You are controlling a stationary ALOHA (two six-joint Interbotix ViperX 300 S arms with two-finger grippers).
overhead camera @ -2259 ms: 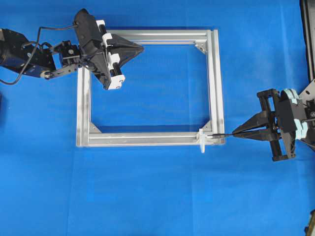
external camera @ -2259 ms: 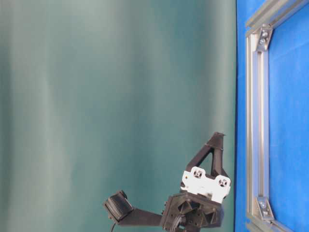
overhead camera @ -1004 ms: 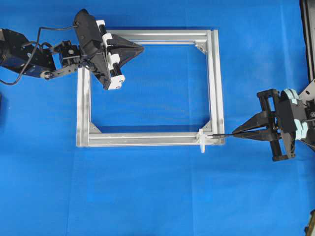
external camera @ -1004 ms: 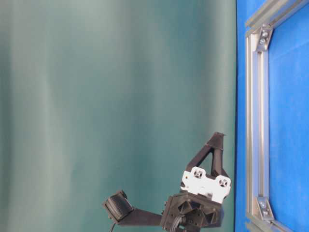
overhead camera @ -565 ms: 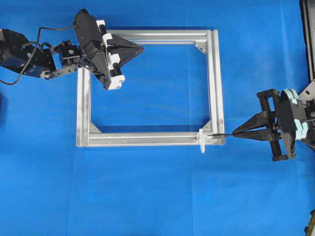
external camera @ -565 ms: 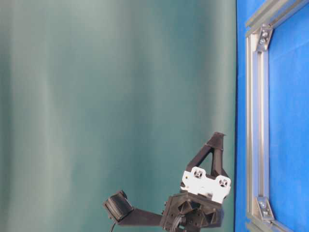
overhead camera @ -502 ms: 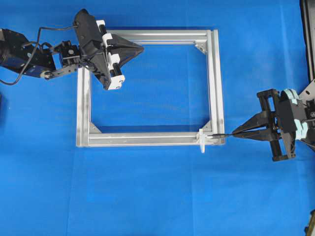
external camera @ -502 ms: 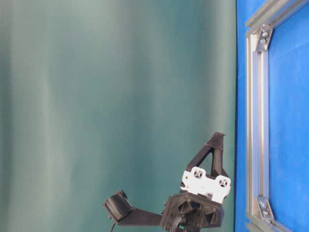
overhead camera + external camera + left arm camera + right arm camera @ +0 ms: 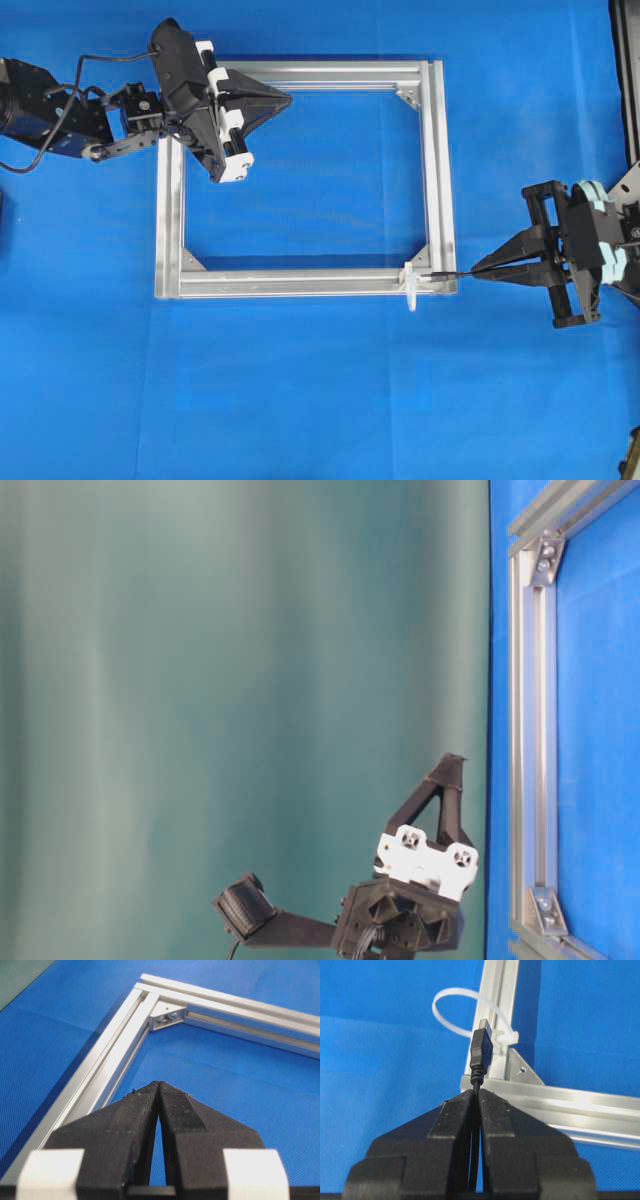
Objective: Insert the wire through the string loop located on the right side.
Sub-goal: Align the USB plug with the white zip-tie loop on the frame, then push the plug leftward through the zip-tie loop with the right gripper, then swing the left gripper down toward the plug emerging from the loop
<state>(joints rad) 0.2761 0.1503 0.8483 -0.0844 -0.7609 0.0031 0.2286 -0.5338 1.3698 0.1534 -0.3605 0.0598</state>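
Note:
My right gripper (image 9: 478,270) (image 9: 476,1092) is shut on the wire (image 9: 481,1052), a thin black cable whose plug sticks out ahead of the fingertips. The plug's black tip points at the string loop (image 9: 462,1012), a white tie arching off the aluminium frame (image 9: 437,170) at its lower right corner, and stands just short of it. From overhead, the loop (image 9: 412,285) sits left of the wire tip (image 9: 443,273). My left gripper (image 9: 287,98) (image 9: 158,1085) is shut and empty, hovering over the frame's upper left part.
The rectangular aluminium frame lies flat on blue cloth, with silver corner brackets (image 9: 407,96) inside its corners. The table-level view shows one frame bar (image 9: 530,730) and the left arm's gripper (image 9: 430,870) before a green curtain.

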